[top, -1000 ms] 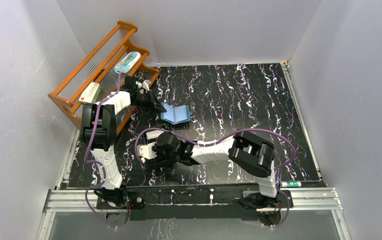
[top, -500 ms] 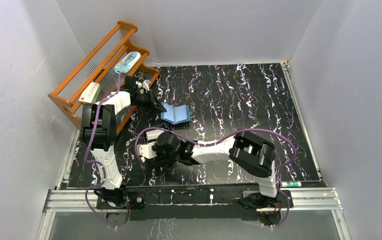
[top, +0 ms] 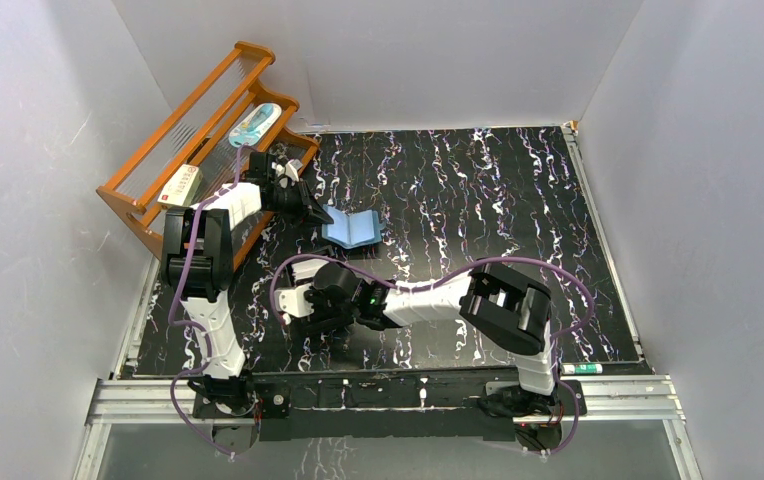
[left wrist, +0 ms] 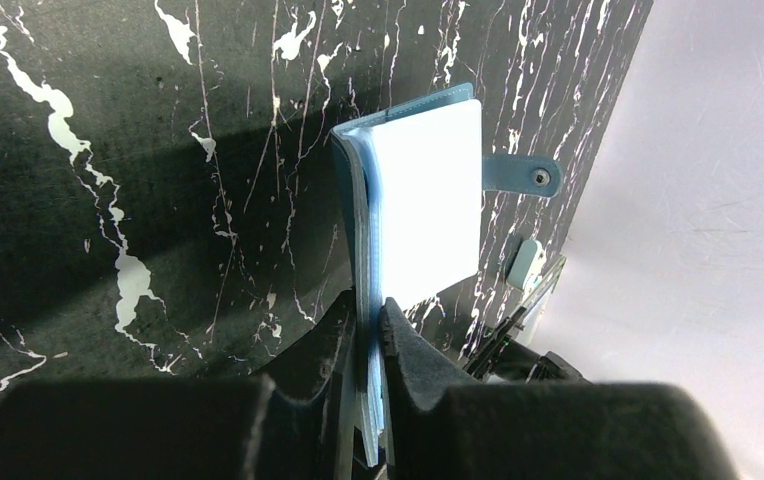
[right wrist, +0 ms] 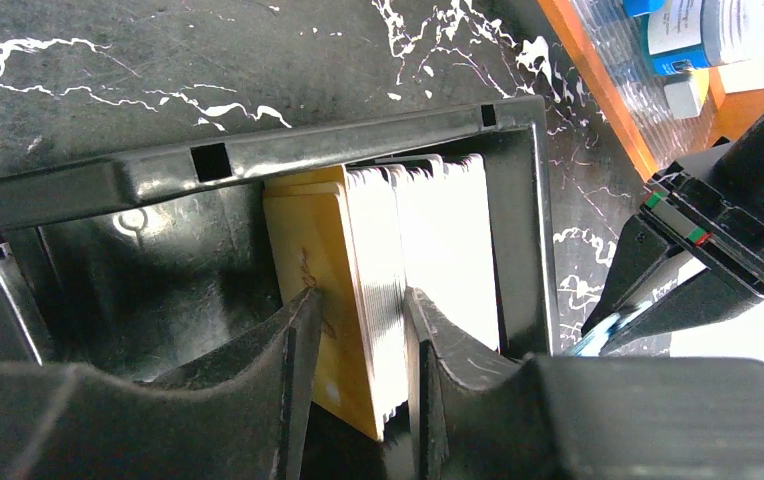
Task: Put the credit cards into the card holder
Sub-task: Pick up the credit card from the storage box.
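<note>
While my left gripper [left wrist: 368,345] keeps its two fingers pressed together on the near edge of the small teal-blue book-like card holder [left wrist: 423,215], propping it partly open on the black white-veined tabletop [top: 478,190], my right gripper [right wrist: 358,340] is down inside the black open-topped plastic box [right wrist: 358,140]. Its fingers [right wrist: 293,345] sit against either side of a bundle of thin whitish and orange-tan plastic credit cards [right wrist: 373,270] standing on edge. I read this as a pinch on several cards at once.

To do this pick well, I judge the bundle should rise straight up until it clears the box rim. The grip should be square, so the cards do not fan or slip. A smaller bundle would suit the pale blue pockets better. The left gripper should hold the card holder steady.

The gripped cards lie directly between the right gripper's fingers, the orange-tan face against one finger and the white edges against the other. More cards stand beyond them toward the box wall. Seen from above, the box sits left of centre toward the near side. The card holder lies just beyond it, farther back and slightly right, next to the orange wooden rack [top: 193,130].
</note>
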Robot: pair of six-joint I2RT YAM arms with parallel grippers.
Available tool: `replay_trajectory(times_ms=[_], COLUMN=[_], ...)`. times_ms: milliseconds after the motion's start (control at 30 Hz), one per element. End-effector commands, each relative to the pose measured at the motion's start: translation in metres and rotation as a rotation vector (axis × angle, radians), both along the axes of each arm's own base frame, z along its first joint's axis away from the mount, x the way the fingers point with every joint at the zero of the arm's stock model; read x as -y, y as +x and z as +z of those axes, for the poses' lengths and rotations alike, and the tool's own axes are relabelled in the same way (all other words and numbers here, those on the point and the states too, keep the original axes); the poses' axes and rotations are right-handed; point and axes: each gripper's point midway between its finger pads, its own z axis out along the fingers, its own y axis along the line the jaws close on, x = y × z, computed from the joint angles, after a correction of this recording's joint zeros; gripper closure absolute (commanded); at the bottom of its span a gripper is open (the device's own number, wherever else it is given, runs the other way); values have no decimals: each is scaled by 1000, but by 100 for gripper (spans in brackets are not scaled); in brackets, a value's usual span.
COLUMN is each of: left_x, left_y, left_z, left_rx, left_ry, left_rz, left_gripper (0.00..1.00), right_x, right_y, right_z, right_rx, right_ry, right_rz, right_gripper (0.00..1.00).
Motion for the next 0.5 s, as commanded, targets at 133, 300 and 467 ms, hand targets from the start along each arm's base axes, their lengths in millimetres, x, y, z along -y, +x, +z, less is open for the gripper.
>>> replay_trajectory(times_ms=[133,300,467], left_x=[6,6,5], left_y=[-5,-6,-5], left_z=[19,20,20], left_rx=[12,14,14], left_ry=[-57,-58,-59], left_rz=[-25,-26,-25], left_gripper=[91,90,90], right_x=[-15,-17,-20], right_y=[-5,-4,-3], right_z=[34,29,21], right_rx=[-4,-7,4], right_ry=[49,34,3], right_rz=[56,61,74], right_gripper=[58,56,41])
